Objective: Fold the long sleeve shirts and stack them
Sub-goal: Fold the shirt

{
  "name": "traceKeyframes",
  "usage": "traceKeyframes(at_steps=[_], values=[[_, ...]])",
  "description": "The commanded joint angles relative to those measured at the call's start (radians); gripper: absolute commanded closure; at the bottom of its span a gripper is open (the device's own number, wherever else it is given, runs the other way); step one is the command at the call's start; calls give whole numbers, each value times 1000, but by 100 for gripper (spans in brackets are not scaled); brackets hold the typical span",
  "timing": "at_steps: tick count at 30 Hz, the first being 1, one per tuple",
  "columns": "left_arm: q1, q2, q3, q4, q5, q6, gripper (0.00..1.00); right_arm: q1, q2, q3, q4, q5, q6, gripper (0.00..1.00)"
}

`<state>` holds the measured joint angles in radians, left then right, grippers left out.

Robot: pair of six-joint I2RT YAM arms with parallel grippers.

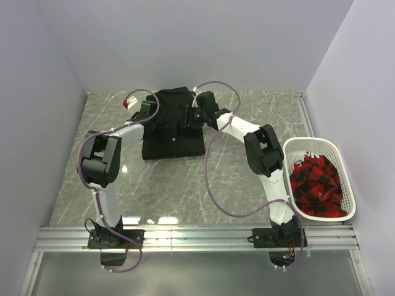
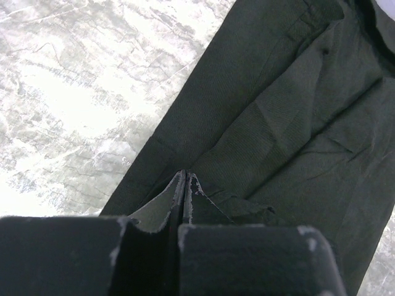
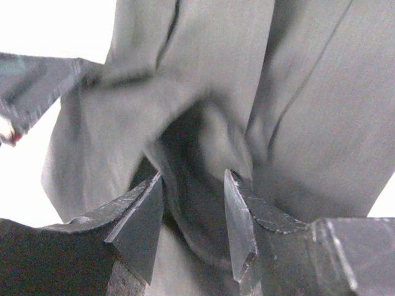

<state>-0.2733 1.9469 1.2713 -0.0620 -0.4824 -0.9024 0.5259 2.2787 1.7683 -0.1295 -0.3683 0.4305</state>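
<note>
I see a plain black long-sleeved shirt (image 1: pixel 171 132), folded into a rough rectangle, lying flat on the grey marble-patterned bench (image 1: pixel 185 185). Both sets of jaws are at it.

The left gripper (image 2: pixel 185 177) is at the shirt's left edge. Its jaws are pressed together, tips down at the border of the cloth. Bare bench lies just to the left of the jaws, and the shirt spreads away to their right. A small ruck of fabric sits right beside the tips. I cannot tell whether any cloth is pinched between them.

The right gripper (image 3: pixel 193 176) is over the shirt's far right part. Its jaws stand apart, with a raised dark fold of the shirt in the gap between them. That view is blurred, so I cannot tell if the fold is squeezed.

Well off to the right of the right jaws, a white mesh plastic basket (image 1: pixel 308 147) holds a heap of red and black checked cloth (image 1: pixel 318 182).
</note>
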Motion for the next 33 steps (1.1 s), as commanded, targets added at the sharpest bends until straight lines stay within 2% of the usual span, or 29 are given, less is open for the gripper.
traceKeyframes(at_steps=[1,4,6,10,11,13,14,16,17,20,24,27,33], values=[[5,-5,-3,51,2,13,96,2,25,109,-2,110,-35,50],[5,-17,-15,54,-2,20,94,0,18,151,-7,160,-61,49],[5,-28,-13,54,-8,25,89,0,-1,158,-9,189,-79,49],[5,-54,0,47,-21,30,73,2,-100,106,2,262,-101,49],[5,-62,2,45,-24,31,64,0,-123,85,7,262,-105,49],[5,-95,7,45,-31,36,56,2,-192,17,17,255,-116,48],[5,-107,7,42,-32,37,43,2,-212,-6,18,234,-118,49],[5,-153,11,37,-21,42,30,2,-270,-73,18,221,-111,49],[5,-189,19,21,-15,39,19,2,-286,-96,19,203,-102,49],[2,-239,33,-53,4,31,9,5,-338,-171,18,166,-63,49],[-26,-364,-6,-154,2,-22,10,14,-378,-269,34,103,-16,51],[-89,-472,-113,-174,-30,-71,14,23,-367,-296,37,54,20,54],[-182,-631,-360,-84,8,-93,17,28,-298,-308,88,6,65,59]])
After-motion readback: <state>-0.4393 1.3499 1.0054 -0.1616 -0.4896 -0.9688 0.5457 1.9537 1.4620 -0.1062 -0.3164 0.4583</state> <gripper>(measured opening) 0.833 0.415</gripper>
